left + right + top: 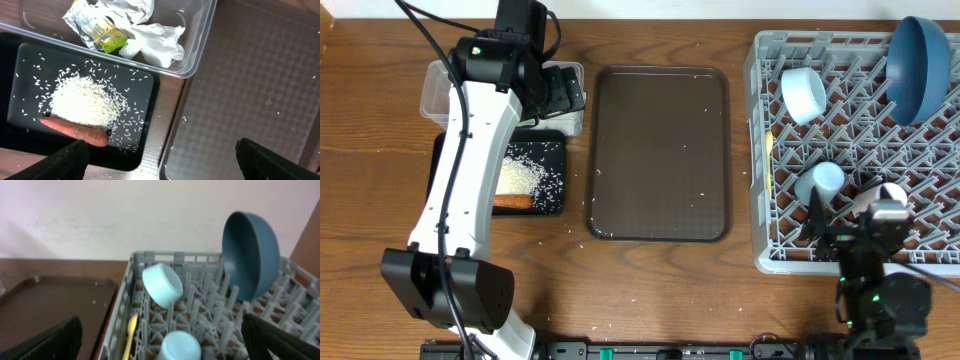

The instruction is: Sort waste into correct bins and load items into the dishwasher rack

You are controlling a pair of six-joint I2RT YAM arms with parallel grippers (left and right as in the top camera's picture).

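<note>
Left gripper (167, 161) hovers by black tray (145, 85), right gripper (165, 342) over rack (760, 150) — both empty, jaws wide apart. Carrot (75, 131) lies in tray against rice (82, 102) pile — likely firm, slightly slick; pinch across its middle. Rice too loose to pinch.

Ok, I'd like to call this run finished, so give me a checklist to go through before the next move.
1. Left gripper and right gripper open, empty: ok.
2. Paper wrappers and yellow-green packet in clear tub: ok.
3. Carrot piece and rice pile in black tray: ok.
4. Brown serving tray clean: not ok, stray rice on it.
5. Dark blue bowl, white bowl, light blue cup, yellow spoon in dishwasher rack: ok.
6. Pink cup loaded: ok.
</note>
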